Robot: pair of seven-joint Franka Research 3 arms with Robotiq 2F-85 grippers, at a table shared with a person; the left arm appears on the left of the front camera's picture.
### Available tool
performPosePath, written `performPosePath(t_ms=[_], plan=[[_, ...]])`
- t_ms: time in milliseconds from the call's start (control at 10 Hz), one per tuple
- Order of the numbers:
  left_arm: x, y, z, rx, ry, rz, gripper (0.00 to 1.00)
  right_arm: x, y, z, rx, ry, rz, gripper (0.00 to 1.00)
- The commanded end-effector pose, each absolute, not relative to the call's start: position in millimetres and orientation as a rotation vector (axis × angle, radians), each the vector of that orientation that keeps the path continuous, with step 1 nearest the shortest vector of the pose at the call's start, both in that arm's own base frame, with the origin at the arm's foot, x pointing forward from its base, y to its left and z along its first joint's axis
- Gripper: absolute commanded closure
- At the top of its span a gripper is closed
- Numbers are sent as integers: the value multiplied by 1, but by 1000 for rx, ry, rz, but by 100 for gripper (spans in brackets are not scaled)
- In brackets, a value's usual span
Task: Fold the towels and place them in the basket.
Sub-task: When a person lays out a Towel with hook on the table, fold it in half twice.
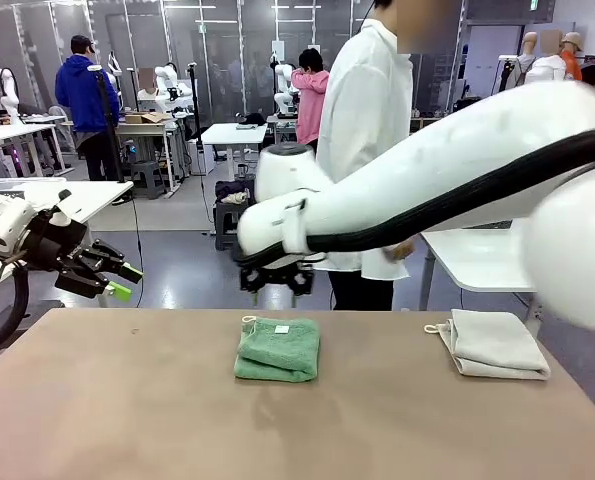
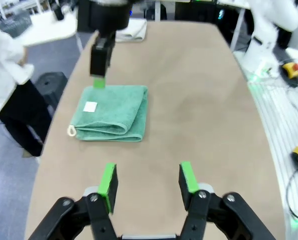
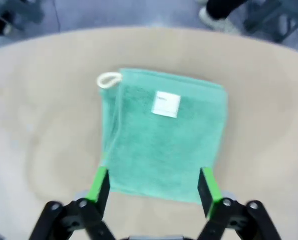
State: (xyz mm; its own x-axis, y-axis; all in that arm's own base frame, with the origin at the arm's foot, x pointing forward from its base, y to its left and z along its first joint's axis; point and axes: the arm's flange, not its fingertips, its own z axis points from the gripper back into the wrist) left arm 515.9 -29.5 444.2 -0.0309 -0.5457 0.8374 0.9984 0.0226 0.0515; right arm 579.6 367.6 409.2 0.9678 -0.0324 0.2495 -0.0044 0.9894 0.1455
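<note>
Right wrist view: we see right gripper (image 3: 154,185) above folded green towel (image 3: 161,135), jaws wide, straddling its near edge, holding nothing. We judge fold done; next move calls for regrasp and carry, though we spot no basket. Left gripper (image 2: 149,182) hangs part open, empty, well apart. Off-white towel (image 1: 495,344) lies folded toward table's right end. Tan table (image 1: 127,410), busy lab room beyond.

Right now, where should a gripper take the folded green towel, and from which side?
Probably the rounded fold edge of the green towel, straight from above, one finger over each face. It lies flat, folded in layers; the open edges, near the loop, could come apart.
</note>
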Motion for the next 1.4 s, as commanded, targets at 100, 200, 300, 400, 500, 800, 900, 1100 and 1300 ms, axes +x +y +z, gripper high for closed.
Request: performPosePath(t_ms=[100,200,300,400,500,800,900,1100,1300], plan=[[515,-30,447,-723,-825,-1431,37,547,283,399,294,-234,-32,0],[515,-30,447,-723,-825,-1431,37,546,271,394,332,-230,-34,0],[515,-30,447,-723,-825,-1431,37,547,263,388,354,-237,-41,0],[515,-30,447,-723,-825,-1431,37,547,257,384,370,-242,-50,0],[515,-30,447,-723,-825,-1431,37,546,254,383,387,-236,-49,0],[515,-30,447,-723,-825,-1431,37,552,259,384,343,-228,-72,0],[515,-30,447,-723,-825,-1431,37,552,259,384,343,-228,-72,0],[515,-30,447,-723,-825,-1431,37,552,259,384,343,-228,-72,0],[515,-30,447,-723,-825,-1431,37,552,259,384,343,-228,-72,0]])
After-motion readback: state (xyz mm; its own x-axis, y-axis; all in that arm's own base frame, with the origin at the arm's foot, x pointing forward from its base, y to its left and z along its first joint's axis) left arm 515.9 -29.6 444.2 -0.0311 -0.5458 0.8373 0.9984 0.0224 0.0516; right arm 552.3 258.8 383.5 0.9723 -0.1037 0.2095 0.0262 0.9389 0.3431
